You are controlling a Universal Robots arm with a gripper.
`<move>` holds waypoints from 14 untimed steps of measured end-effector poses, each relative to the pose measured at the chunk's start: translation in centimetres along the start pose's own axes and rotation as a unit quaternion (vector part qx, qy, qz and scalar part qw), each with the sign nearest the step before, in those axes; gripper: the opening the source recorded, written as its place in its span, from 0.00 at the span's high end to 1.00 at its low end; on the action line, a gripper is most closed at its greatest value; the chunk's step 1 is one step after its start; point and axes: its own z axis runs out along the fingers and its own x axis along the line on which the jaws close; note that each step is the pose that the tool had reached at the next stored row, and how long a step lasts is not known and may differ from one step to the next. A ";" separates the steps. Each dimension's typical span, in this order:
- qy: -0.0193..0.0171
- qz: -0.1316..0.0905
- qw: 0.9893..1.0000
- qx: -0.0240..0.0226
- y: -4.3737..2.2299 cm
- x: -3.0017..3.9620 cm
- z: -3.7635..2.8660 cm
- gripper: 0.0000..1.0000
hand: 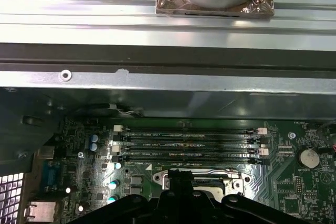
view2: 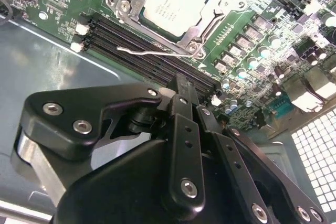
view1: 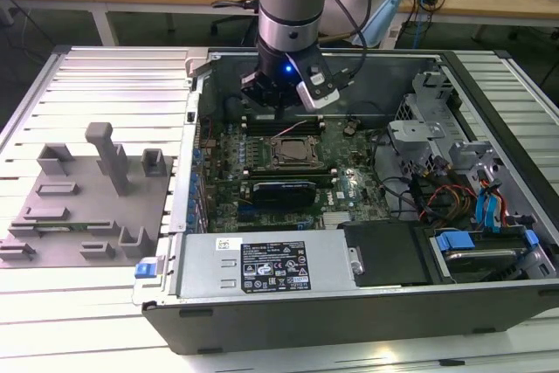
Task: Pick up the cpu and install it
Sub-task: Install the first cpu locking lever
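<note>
Silver-white lid of the cpu [view2: 170,3] sat flat inside the socket frame [view2: 119,4] in the second wrist view. Its edges looked square to the frame and no corner rode up, as far as I could judge. So I read the placing as done, and the step in hand as getting clear of the socket without disturbing the chip.

Gripper [view2: 184,90] state: fingers drawn right together, nothing between them that I could see. It had hold of nothing.

How I'd have run this step, my judgement only:
- Pure vertical motion, no sideways drift. The cpu was loose in the frame, so any nudge could skew it.
- Watch the thin wire lever [view2: 149,52] lying between the socket and the memory slots [hand: 189,142]. It sat just beside the line of the fingers and was the likeliest snag.
- Keep the fingers together so the profile stays narrow next to the slot latches.
- Mind the chassis wall [view1: 262,54] at 12 o'clock of the arm. It was near.

Geometry on the exterior view's clock face: the socket with the cpu in it lay at about 6 o'clock of the gripper, near but apart, no contact. The memory slots ran between the two. The gripper seemed to hang above board level, though I couldn't judge the height well. The grey tray [view1: 79,207] sat at 9 o'clock of the case, well apart from the arm.
</note>
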 end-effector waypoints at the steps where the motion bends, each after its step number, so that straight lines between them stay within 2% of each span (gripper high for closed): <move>1: 0.000 0.000 1.000 0.000 0.00 0.00 0.02 0.89; 14: 0.000 0.000 1.000 0.000 -0.14 -0.41 0.59 0.89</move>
